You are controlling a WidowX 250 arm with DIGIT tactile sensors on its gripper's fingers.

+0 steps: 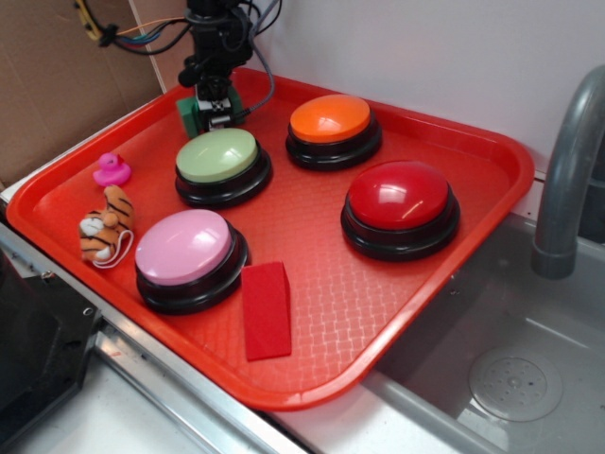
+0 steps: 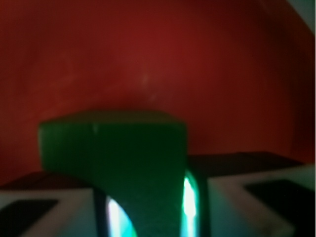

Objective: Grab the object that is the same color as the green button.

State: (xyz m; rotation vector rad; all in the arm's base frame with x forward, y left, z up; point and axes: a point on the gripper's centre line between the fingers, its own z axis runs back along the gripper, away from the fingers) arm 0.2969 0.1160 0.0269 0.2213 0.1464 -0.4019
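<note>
Pincer is down at the tray's far-left corner, fingers either side of the green block, which sits just behind the green button toward the far rim. Placement makes sense: block matches that button's colour, so it's the target. Wrist view shows the block filling the gap between the two fingers, arch cut-out facing down toward the camera. Looks clamped on it, but that's a judgement: the contact faces are blurred and cropped at the bottom edge. Can't tell if the block is resting on the tray or lifted. Exterior view: arm hides the middle of the block. Other buttons, duck, tiger, red wedge sit well clear.
</note>
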